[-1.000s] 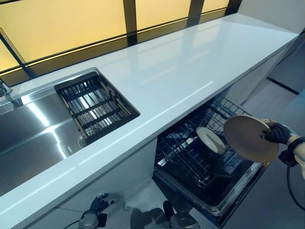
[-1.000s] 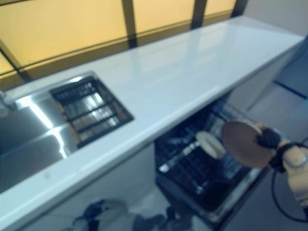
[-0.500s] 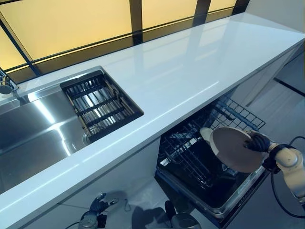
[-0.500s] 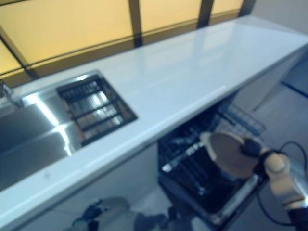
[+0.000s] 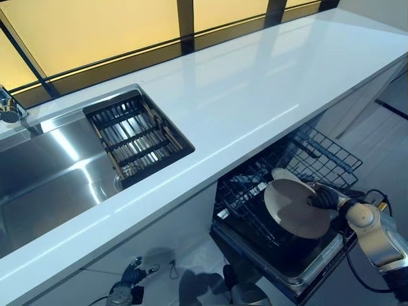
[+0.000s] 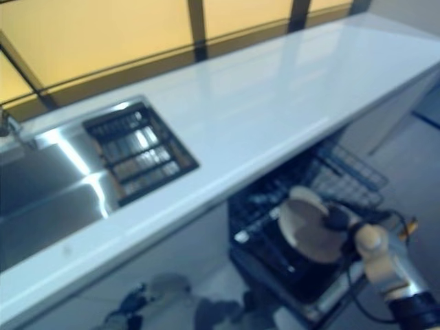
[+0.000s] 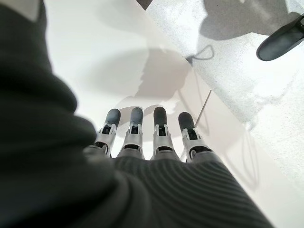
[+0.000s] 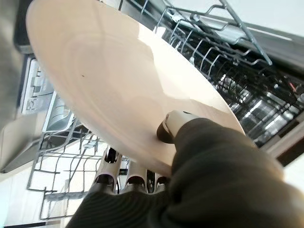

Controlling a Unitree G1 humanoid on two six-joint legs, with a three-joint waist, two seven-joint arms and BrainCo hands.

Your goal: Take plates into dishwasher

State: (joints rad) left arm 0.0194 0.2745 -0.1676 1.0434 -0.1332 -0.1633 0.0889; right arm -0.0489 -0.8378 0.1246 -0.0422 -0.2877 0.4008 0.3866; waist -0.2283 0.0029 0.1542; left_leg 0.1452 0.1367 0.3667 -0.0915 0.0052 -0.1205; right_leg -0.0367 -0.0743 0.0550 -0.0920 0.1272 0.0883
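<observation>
A: Beige plate, where?
B: Pinched by the right hand, thumb on its face and fingers behind, tilted over the dishwasher rack, near a white plate standing there.
A: Left hand?
B: Fingers straight, holding nothing, below the white surface.

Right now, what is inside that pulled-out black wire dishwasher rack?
One pale round plate already stands in the black wire dishwasher rack. The right hand holds a beige round plate above it, covering the rack's middle.

Two plates, one dishwasher rack
</observation>
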